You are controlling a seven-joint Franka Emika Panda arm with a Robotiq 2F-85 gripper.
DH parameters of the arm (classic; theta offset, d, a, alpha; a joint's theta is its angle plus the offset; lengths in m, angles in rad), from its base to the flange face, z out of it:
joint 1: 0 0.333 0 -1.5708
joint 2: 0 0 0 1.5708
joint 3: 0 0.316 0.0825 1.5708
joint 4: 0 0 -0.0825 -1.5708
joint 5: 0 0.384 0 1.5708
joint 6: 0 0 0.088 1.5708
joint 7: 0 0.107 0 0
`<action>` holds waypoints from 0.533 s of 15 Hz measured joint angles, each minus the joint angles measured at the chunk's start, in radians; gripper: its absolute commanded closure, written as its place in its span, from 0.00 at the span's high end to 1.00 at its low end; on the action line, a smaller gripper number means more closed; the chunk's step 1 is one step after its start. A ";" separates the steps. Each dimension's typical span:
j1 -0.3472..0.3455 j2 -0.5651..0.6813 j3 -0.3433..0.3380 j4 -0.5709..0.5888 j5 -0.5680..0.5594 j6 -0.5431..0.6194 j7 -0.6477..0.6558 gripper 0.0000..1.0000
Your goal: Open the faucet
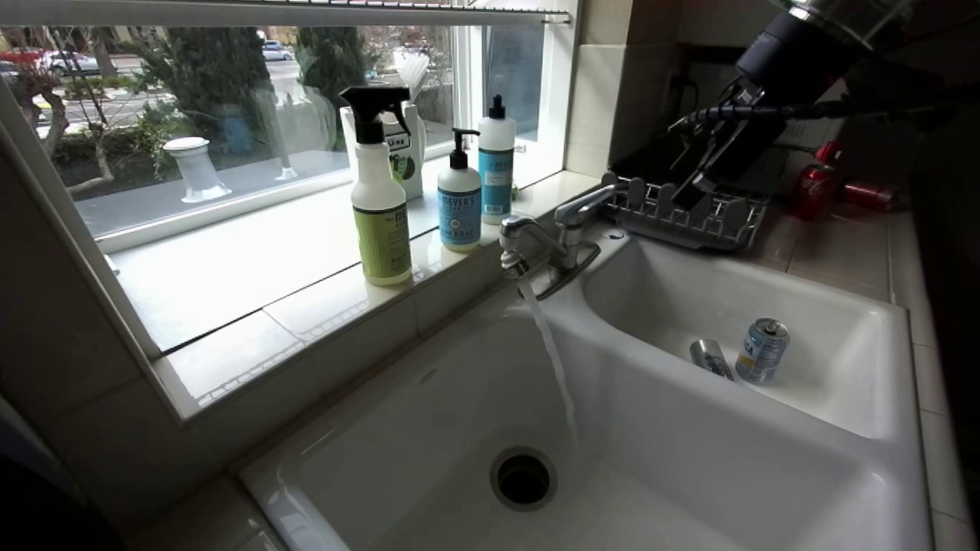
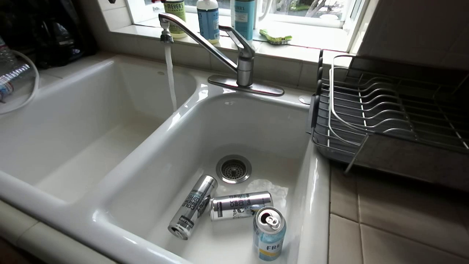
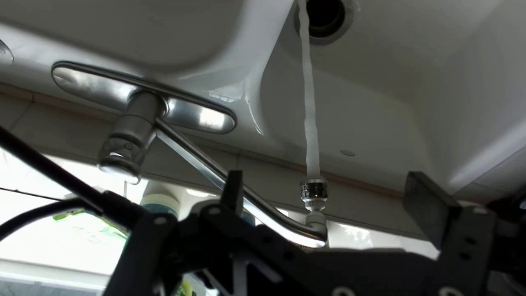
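The chrome faucet (image 1: pixel 567 243) stands at the back of the white double sink, and it also shows in an exterior view (image 2: pixel 244 69) and the wrist view (image 3: pixel 135 123). Its spout points over the larger basin, and a water stream (image 2: pixel 169 73) runs from the nozzle. The flat lever handle (image 2: pixel 237 38) sits on top of the body and slants up. My gripper (image 1: pixel 684 176) hangs up and right of the faucet, above the dish rack, apart from the faucet. In the wrist view, the gripper (image 3: pixel 324 183) is open and empty; the spout lies beyond its fingers.
A spray bottle (image 1: pixel 382 222) and soap bottles (image 1: pixel 459 207) stand along the windowsill behind the faucet. A wire dish rack (image 2: pixel 366 99) sits right beside the sink. Several cans (image 2: pixel 269 238) lie or stand in the smaller basin. Red cans (image 1: pixel 869 195) are on the counter.
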 measured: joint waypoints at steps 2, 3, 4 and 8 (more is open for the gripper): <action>0.016 -0.028 0.003 -0.020 0.000 -0.002 0.006 1.00; 0.024 -0.039 0.004 -0.028 0.000 -0.002 0.009 1.00; 0.030 -0.051 0.004 -0.036 0.000 -0.002 0.014 1.00; 0.048 -0.089 0.010 -0.063 0.000 -0.004 0.042 1.00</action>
